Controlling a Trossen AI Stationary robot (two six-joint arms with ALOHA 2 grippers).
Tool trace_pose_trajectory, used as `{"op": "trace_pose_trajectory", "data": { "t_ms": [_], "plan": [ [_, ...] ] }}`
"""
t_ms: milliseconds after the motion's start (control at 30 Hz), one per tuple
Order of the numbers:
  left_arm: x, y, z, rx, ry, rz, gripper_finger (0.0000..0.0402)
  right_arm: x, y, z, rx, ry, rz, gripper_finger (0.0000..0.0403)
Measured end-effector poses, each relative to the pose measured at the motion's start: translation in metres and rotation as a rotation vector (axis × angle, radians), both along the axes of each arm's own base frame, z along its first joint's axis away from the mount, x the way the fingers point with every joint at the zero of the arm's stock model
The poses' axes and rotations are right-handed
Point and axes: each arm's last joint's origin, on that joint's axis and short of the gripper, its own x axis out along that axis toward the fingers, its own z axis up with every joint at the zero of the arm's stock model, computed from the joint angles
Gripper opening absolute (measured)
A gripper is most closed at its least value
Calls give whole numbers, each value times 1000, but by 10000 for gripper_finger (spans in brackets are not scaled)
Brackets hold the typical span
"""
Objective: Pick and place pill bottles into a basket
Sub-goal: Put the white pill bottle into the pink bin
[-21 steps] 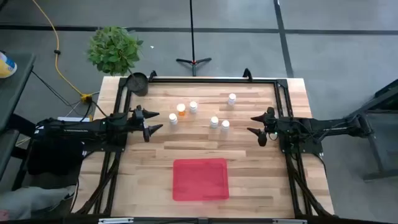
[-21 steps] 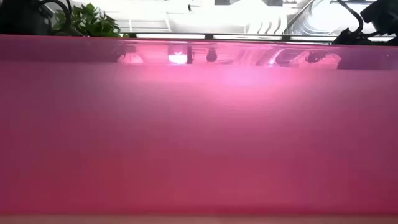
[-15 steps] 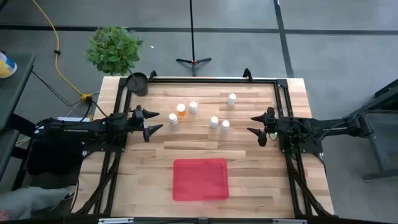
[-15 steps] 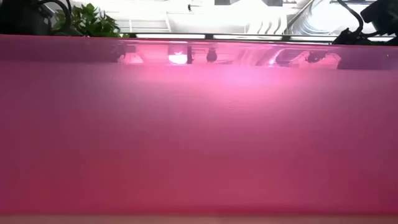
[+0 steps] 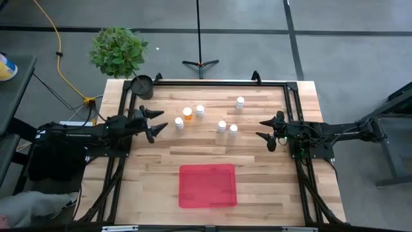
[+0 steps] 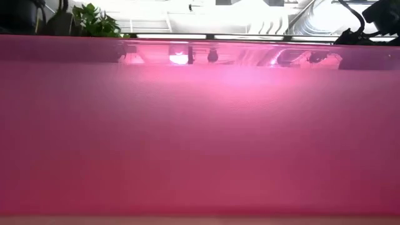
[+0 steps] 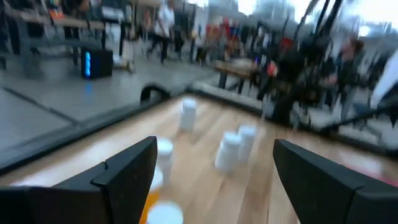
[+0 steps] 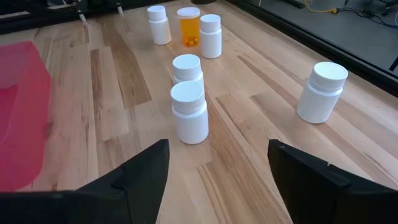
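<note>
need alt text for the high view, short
Six pill bottles stand on a wooden table, none yet in the red basket. The open left pincer and open right pincer flank them.

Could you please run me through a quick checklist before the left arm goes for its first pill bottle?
1. Left gripper open, holding nothing: ok.
2. Nearest white bottle upright, just ahead of it: ok.
3. Orange bottle stands close beside that one, may get bumped: not ok.
4. Red basket free to receive, no bottle inside: ok.
5. Right gripper open, waiting at the table's right, clear of the left arm: ok.
6. Low view usable for checking height: not ok, the basket wall fills it.
</note>
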Motion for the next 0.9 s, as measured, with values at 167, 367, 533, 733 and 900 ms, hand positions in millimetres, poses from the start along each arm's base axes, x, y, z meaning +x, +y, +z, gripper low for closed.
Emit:
{"op": "trace_pose_trajectory", "data": {
  "t_ms": [167,367,533,733,900],
  "plan": [
    [-2,1,32,122,-49,38,353,0,0,0,-3,0,-4,264],
    [-9,2,74,208,-110,126,353,0,-1,0,-9,0,-18,264],
    [-21,3,114,190,-201,233,353,0,-1,0,3,-5,-26,263],
    [-41,3,163,226,-233,285,353,0,-1,0,3,-5,-26,263],
    [-56,2,204,280,-223,327,353,0,-1,0,1,-4,-30,263]
  ]
}}
